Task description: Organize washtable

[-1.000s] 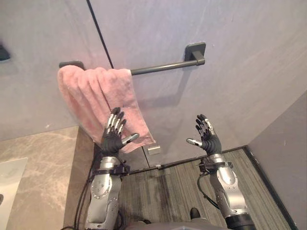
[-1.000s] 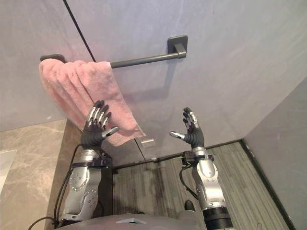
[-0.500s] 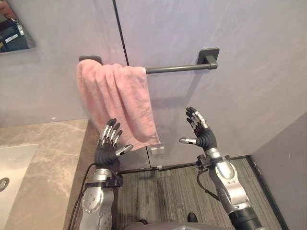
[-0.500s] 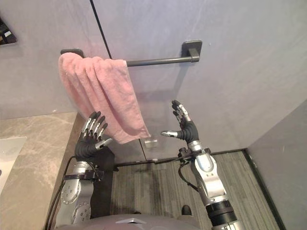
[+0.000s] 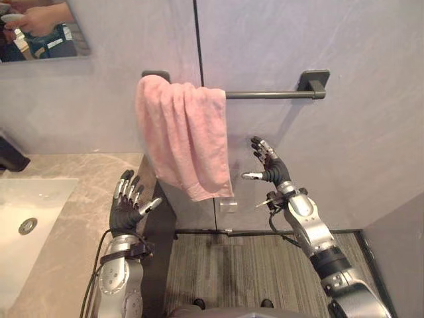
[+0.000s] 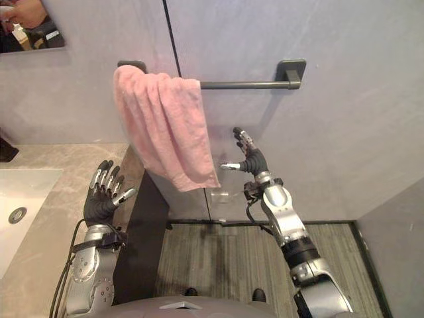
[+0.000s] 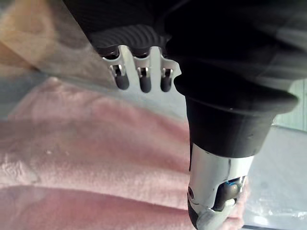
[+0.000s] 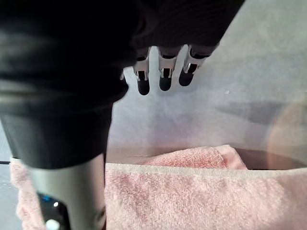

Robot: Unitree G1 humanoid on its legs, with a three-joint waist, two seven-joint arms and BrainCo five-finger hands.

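A pink towel [image 5: 185, 136] hangs bunched at the 9 o'clock end of the wall bar [image 5: 271, 95], its hem slanted. The right hand [image 5: 271, 172], fingers wide and empty, stands just off the hem at its 4 o'clock. The left hand [image 5: 124, 212], likewise wide and empty, is raised over the counter [image 5: 79, 192] edge at the towel's 7 o'clock. Risk: a one-sided tug would likely drag the towel off. Bare bar toward 3 o'clock offers spreading room.

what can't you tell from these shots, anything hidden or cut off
- Towel bar: its left stretch is covered by the pink towel, eye views.
- Sink: cut off by the left edge, eye views.
- Mirror: cut by the top edge; the person reflected shows in part.
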